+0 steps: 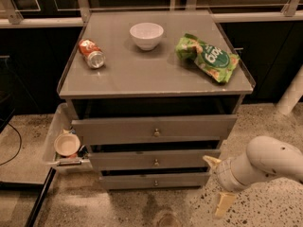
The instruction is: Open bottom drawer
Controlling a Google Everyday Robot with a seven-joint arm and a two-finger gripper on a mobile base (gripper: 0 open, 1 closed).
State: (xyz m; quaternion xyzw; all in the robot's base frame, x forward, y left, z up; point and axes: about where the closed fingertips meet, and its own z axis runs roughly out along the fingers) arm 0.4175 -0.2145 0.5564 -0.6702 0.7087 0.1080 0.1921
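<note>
The bottom drawer (154, 180) is the slimmest grey front of three, lowest in the cabinet, with a small brass knob (155, 183) at its centre. It stands a little proud of the cabinet body. My gripper (218, 183) hangs from the white arm (262, 163) at the lower right, just right of the bottom drawer's right end and near the floor. Its two pale fingers are spread apart and hold nothing; one fingertip (211, 161) points up-left, the other (222, 205) points down.
The top drawer (154, 129) and middle drawer (155, 159) sit above. On the cabinet top are a white bowl (146, 35), a tipped soda can (92, 53) and a green chip bag (208, 56). A side tray (52, 136) with a small bowl (66, 144) juts left.
</note>
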